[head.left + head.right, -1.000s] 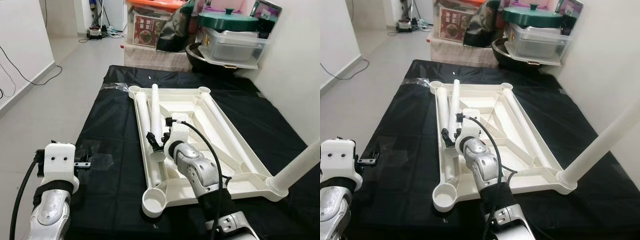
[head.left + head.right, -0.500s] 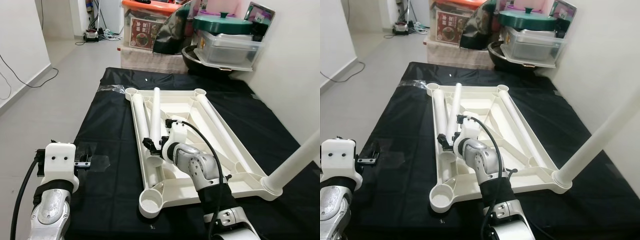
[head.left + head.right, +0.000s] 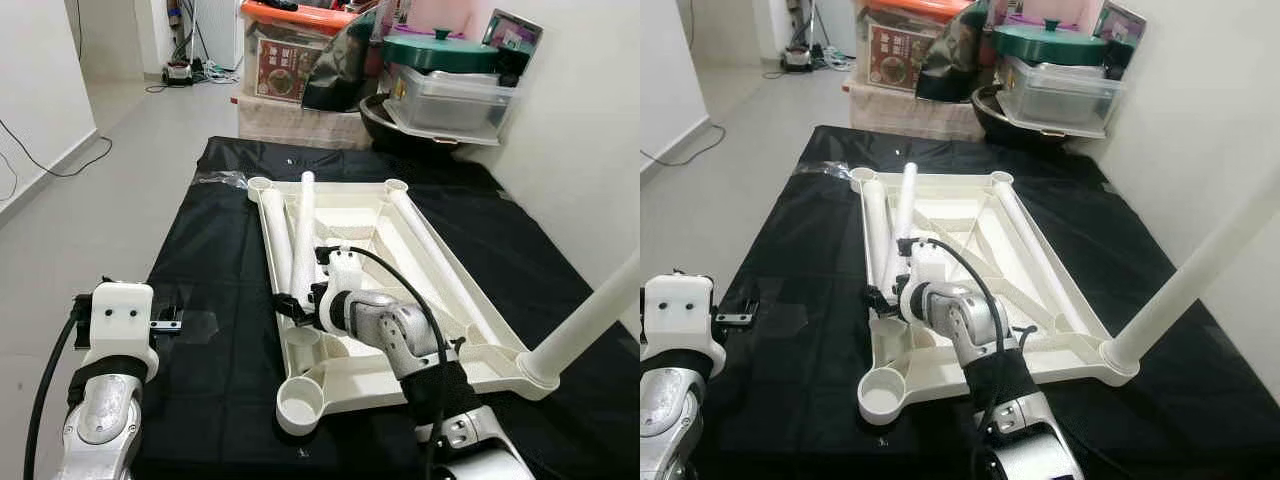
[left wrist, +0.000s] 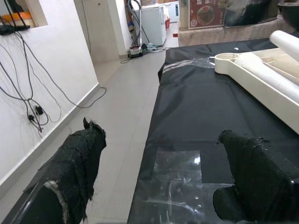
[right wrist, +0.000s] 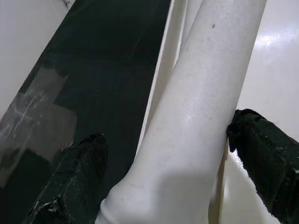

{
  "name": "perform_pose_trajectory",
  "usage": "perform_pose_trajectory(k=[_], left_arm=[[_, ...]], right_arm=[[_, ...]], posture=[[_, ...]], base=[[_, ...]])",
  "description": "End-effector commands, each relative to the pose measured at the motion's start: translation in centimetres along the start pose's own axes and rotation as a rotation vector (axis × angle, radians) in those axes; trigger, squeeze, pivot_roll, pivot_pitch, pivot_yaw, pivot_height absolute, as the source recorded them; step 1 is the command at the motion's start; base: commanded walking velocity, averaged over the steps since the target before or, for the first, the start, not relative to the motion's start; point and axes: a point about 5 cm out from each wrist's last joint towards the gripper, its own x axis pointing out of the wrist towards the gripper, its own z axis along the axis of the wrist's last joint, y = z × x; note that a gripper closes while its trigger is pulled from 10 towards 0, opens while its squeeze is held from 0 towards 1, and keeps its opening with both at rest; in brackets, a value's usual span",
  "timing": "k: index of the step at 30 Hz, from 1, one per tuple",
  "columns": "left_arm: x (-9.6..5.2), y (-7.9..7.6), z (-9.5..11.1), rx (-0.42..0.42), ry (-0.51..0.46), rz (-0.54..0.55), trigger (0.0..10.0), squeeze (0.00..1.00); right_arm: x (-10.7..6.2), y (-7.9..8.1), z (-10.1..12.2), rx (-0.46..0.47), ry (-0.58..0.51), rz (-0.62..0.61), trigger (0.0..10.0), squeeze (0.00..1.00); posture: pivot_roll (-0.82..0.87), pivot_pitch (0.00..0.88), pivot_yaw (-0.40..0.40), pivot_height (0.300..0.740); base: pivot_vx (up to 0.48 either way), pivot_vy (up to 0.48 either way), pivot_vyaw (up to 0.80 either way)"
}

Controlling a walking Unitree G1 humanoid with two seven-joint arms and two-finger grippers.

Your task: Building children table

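Table leg [image 3: 301,235] lies between right fingers [image 5: 77,179], one finger apart from it.

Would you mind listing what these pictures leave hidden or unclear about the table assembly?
- Right gripper: right wrist view shows a finger on each side of the loose leg, but whether both press on it cannot be told.
- Upright leg: its top is cut off by the picture's edge.
- Box label: too small to read.
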Motion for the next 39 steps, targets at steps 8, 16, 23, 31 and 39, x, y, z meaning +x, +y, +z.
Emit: perform_pose_trajectory(k=[8, 16, 23, 31, 39], left_arm=[[0.0, 0.0, -0.4, 0.017, 0.013, 0.010, 10.0, 0.00], [0.1, 0.2, -0.4, 0.032, 0.014, 0.017, 10.0, 0.00], [0.2, 0.4, -0.5, 0.043, 0.015, 0.028, 10.0, 0.00], [0.4, 0.5, -0.6, 0.054, 0.014, 0.025, 10.0, 0.00], [0.5, 0.4, -0.6, 0.058, 0.015, 0.021, 10.0, 0.00]], right_arm=[[0.4, -1.5, -3.2, -0.052, 0.140, -0.014, 0.0, 0.00], [-0.4, -2.0, -2.9, -0.436, 0.113, 0.076, 0.0, 0.00], [-0.7, -3.4, -2.3, -0.627, 0.153, 0.086, 2.4, 0.00], [-0.6, -3.3, -4.1, -0.559, 0.239, 0.140, 10.0, 0.00], [-0.4, -4.6, -5.0, -0.499, 0.275, 0.133, 10.0, 1.00]], posture=[[0.16, 0.000, -0.170, 0.714], [0.15, 0.000, -0.164, 0.714], [0.16, 0.000, -0.167, 0.714], [0.16, 0.000, -0.163, 0.714], [0.16, 0.000, -0.166, 0.714]], base=[[0.000, 0.000, 0.00], [0.000, 0.000, 0.00], [0.000, 0.000, 0.00], [0.000, 0.000, 0.00], [0.000, 0.000, 0.00]])
